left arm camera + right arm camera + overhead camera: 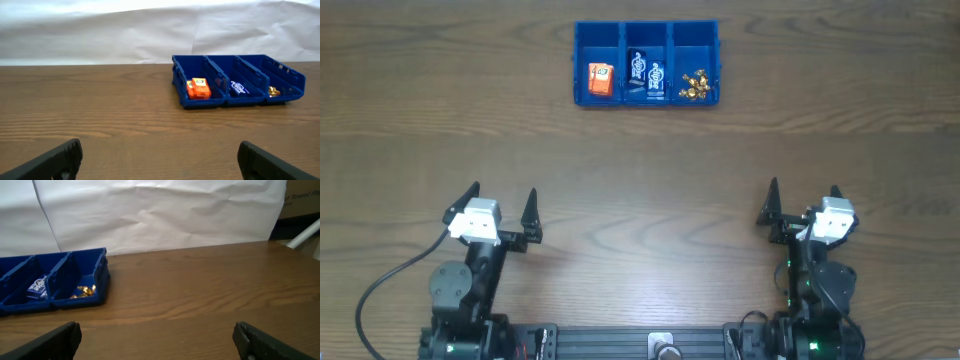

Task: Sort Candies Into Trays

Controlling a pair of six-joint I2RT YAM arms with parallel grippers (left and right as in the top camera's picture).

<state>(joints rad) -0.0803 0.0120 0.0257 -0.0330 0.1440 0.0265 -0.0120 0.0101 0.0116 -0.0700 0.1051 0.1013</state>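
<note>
While the blue three-bin tray sits on the wooden table, its left bin holds orange candies, its middle bin blue-wrapped candies and its right bin small gold candies. Both grippers stand well apart from the tray, on its side nearest the arm bases. The left gripper lies out past its left bin and the right gripper past its right bin, each with fingers spread wide and holding nothing.

Glossy plastic tray (blue), matt wood-grain table, gold-foil candies.
</note>
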